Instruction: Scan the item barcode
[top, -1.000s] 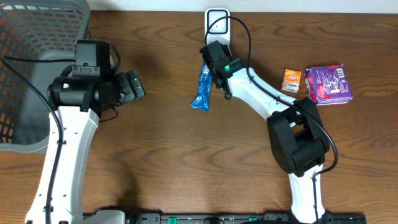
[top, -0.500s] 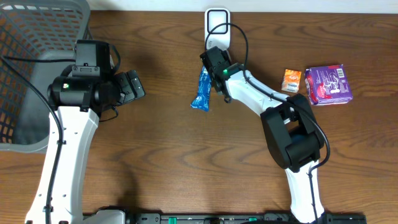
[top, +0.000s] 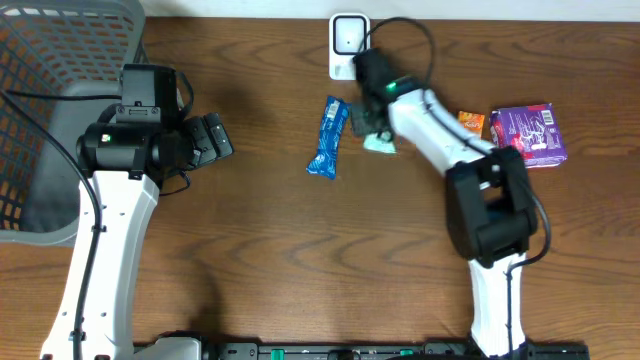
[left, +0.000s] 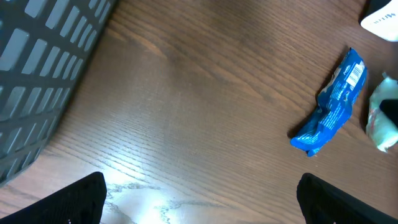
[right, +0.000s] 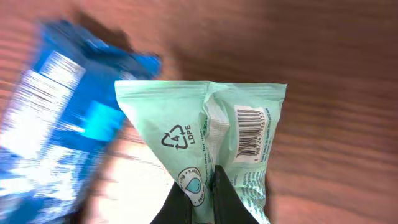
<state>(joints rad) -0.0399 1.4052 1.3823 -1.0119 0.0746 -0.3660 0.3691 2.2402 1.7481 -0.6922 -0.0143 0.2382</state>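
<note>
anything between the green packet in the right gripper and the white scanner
Nothing visible does: the green packet in the right gripper hangs near the white scanner, and the blue packet lies off to one side of that path.

Surface (top: 270, 260): dark brown wood, grain running side to side.
Light: white glare (left: 134, 193) on the wood, left wrist view.
Far edge: pale strip (top: 520, 6) beyond.
</note>
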